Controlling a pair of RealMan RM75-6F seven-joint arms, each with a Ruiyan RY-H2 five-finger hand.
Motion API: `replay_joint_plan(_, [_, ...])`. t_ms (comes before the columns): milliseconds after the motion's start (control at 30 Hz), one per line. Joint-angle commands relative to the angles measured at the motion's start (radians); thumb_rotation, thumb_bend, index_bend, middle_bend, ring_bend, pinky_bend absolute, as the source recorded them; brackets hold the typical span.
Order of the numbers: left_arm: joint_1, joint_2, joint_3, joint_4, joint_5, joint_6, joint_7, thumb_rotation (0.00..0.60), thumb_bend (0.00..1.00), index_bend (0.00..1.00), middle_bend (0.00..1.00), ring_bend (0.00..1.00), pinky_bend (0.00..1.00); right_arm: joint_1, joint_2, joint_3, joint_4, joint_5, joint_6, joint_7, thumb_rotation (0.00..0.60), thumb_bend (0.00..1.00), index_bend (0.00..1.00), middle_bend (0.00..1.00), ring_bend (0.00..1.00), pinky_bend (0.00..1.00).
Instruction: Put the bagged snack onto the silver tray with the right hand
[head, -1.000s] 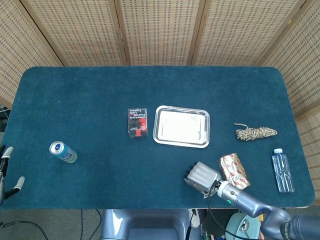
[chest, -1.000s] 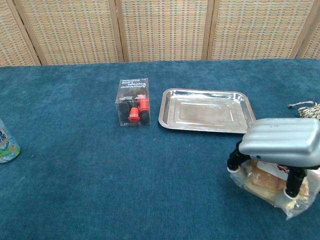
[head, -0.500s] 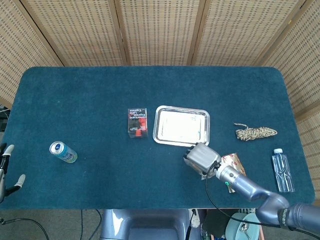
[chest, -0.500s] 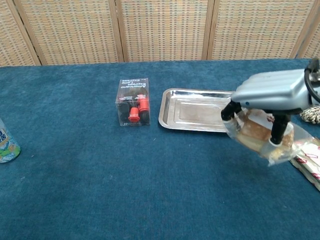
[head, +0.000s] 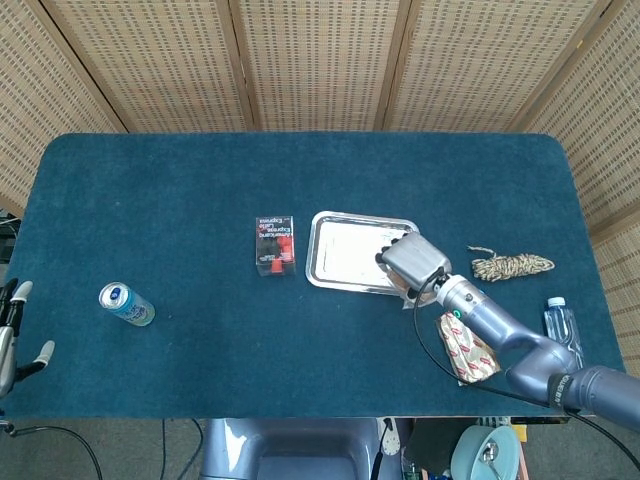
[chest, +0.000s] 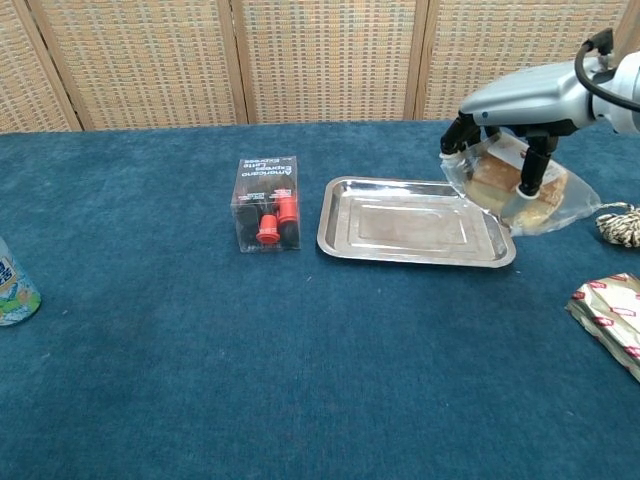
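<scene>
The blue worktop (head: 180, 200) carries the silver tray (chest: 380, 228) near its middle. Above the tray's right edge, the right hand (chest: 525, 98) grasps the bagged snack (chest: 515, 185), lifted off the surface. The left hand (head: 14, 330) at the worktop's left edge holds nothing, fingers apart.

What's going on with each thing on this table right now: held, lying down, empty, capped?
Right robot hand: gripping the bagged snack.
Bagged snack: lifted, over the tray's right end.
Silver tray: flat on the table, empty.
Clear box: closed, red pieces inside.
Can: standing upright.
Water bottle: lying down, capped.
Rope bundle: coiled, lying loose.
Foil packet: lying flat.
Left robot hand: holding nothing, fingers apart.
</scene>
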Motion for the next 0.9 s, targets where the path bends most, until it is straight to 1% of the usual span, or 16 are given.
replay_joint_plan(33, [-0.006,0.001,-0.006,-0.003,-0.011,-0.01,0.001,0.6,0.32,0.0,0.0,0.0,0.0,0.035,-0.028,0.007,0.058,-0.01,-0.034,0.042,0.6,0.19,0.61,0.66,0.54,0.7])
replay_joint_plan(300, [-0.026,0.005,-0.021,0.014,-0.052,-0.049,-0.012,0.6,0.32,0.0,0.0,0.0,0.0,0.096,-0.1,-0.008,0.199,-0.05,-0.087,0.147,0.6,0.19,0.61,0.66,0.54,0.7])
replay_joint_plan(667, [-0.057,0.009,-0.043,0.045,-0.103,-0.112,-0.044,0.6,0.31,0.0,0.0,0.0,0.0,0.191,-0.2,-0.029,0.385,-0.127,-0.123,0.307,0.6,0.19,0.61,0.66,0.54,0.7])
replay_joint_plan(900, [-0.066,0.007,-0.044,0.089,-0.117,-0.14,-0.091,0.6,0.32,0.0,0.0,0.0,0.0,0.239,-0.262,-0.06,0.485,-0.165,-0.143,0.394,0.6,0.19,0.61,0.66,0.54,0.7])
